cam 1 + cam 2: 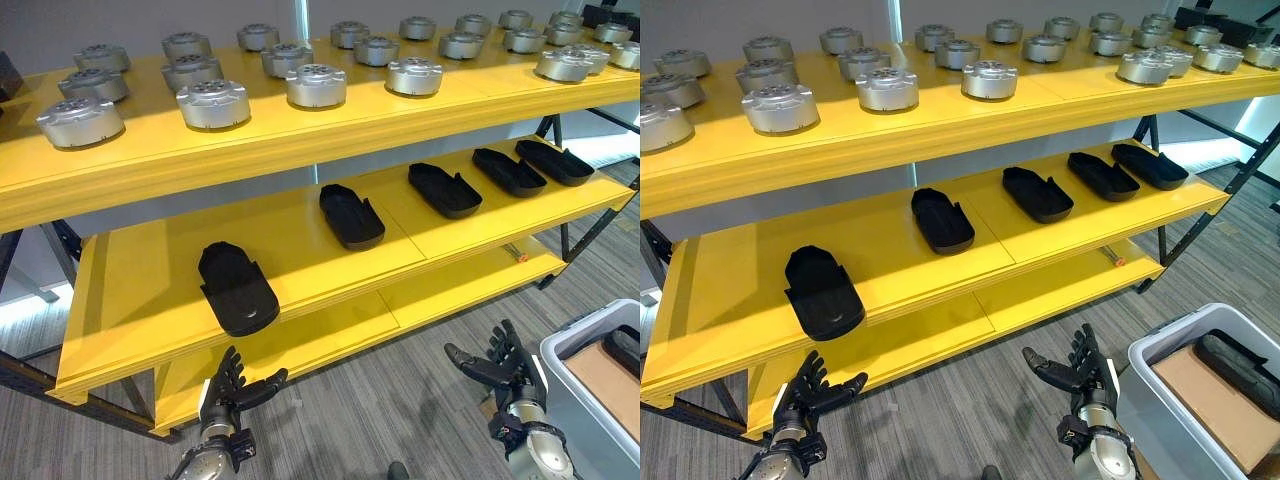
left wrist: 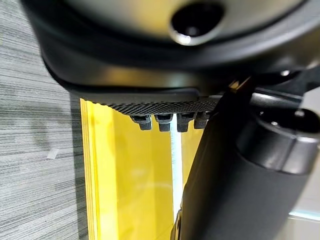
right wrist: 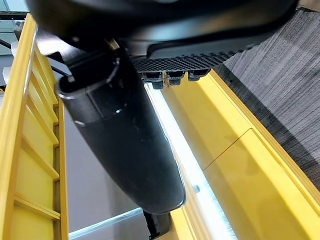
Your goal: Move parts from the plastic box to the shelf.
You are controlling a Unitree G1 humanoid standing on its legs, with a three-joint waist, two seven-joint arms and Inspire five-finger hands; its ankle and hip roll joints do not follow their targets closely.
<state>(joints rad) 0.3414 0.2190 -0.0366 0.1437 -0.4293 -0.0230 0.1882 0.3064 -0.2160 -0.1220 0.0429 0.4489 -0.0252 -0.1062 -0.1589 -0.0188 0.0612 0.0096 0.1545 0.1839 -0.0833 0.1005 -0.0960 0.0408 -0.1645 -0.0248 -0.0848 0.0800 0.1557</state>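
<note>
Hands, left and right, are spread wide, empty; right should reach into plastic box for a part.

Bright yellow shelf carrying silver-grey round parts up top and matt black parts on the middle board, over grey streaked carpet, with a pale grey box lined brown at 4 o'clock.
</note>
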